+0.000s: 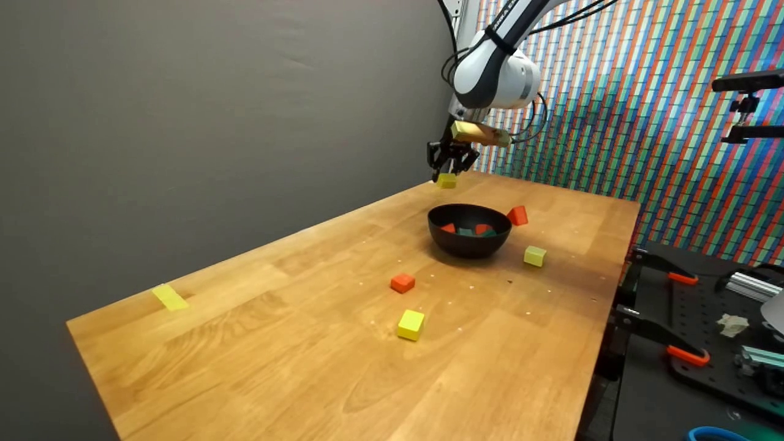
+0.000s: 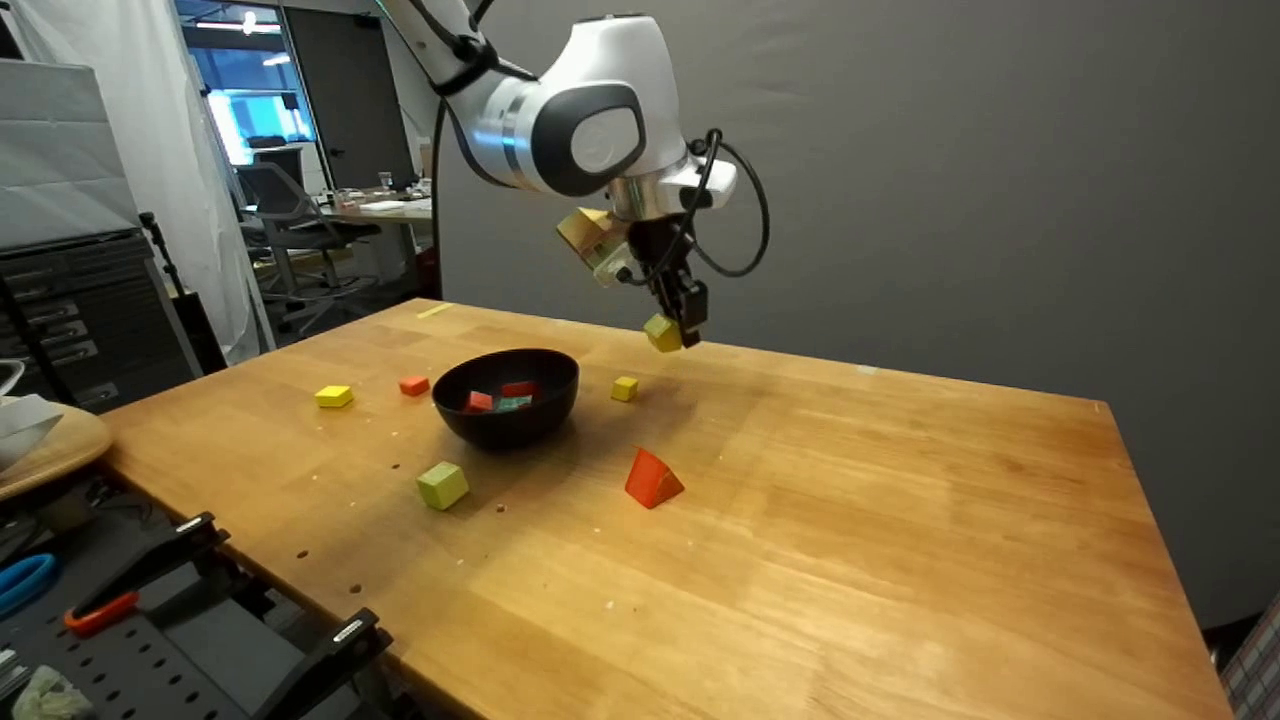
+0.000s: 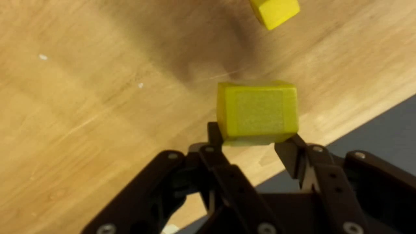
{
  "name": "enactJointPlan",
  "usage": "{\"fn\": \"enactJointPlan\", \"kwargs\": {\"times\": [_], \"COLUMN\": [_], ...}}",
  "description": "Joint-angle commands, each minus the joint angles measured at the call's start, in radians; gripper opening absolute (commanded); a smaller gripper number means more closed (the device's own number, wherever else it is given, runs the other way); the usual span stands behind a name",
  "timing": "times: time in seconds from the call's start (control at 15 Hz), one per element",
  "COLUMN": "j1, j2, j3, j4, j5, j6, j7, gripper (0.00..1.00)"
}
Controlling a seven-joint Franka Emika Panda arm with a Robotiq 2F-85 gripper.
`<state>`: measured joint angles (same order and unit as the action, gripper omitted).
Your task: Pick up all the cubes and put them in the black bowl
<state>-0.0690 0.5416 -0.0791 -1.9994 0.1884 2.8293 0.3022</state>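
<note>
My gripper (image 1: 448, 169) (image 2: 689, 325) (image 3: 252, 137) is shut on a yellow cube (image 1: 447, 181) (image 2: 662, 334) (image 3: 260, 112), held above the table beyond the black bowl (image 1: 470, 247) (image 2: 508, 428). The bowl holds several red and green blocks. A small yellow cube (image 2: 625, 388) (image 3: 279, 12) lies on the table near the held one. An orange cube (image 1: 402, 282) (image 2: 414, 385), a bright yellow cube (image 1: 410, 325) (image 2: 334, 396), a yellow-green cube (image 1: 535, 256) (image 2: 443, 485) and a red wedge-shaped block (image 1: 518, 215) (image 2: 652, 479) lie around the bowl. The bowl is out of the wrist view.
A flat yellow tape strip (image 1: 170, 297) (image 2: 434, 310) is stuck to the wooden table (image 1: 275, 367) (image 2: 850, 560). A grey wall (image 1: 245, 122) stands along one table edge. Black clamps with orange tips (image 1: 683, 278) (image 2: 105, 612) sit beside the opposite edge.
</note>
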Motion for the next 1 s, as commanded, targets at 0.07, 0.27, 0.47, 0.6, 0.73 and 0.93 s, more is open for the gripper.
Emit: {"fn": "enactJointPlan", "kwargs": {"times": [0.07, 0.27, 0.47, 0.6, 0.73, 0.93], "j1": [0.016, 0.051, 0.121, 0.158, 0.167, 0.12], "j2": [-0.276, -0.327, -0.304, -0.286, -0.297, -0.376], "j3": [0.074, 0.123, 0.087, 0.063, 0.075, 0.161], "j4": [-0.242, -0.354, -0.428, -0.47, -0.512, -0.548], "j5": [0.01, 0.035, -0.046, -0.086, -0.115, -0.11], "j6": [0.006, 0.032, 0.108, 0.2, 0.296, 0.327], "j7": [-0.129, -0.111, -0.024, -0.009, -0.084, -0.185], "gripper": [0.21, 0.21, 0.21, 0.71, 0.77, 1.0]}}
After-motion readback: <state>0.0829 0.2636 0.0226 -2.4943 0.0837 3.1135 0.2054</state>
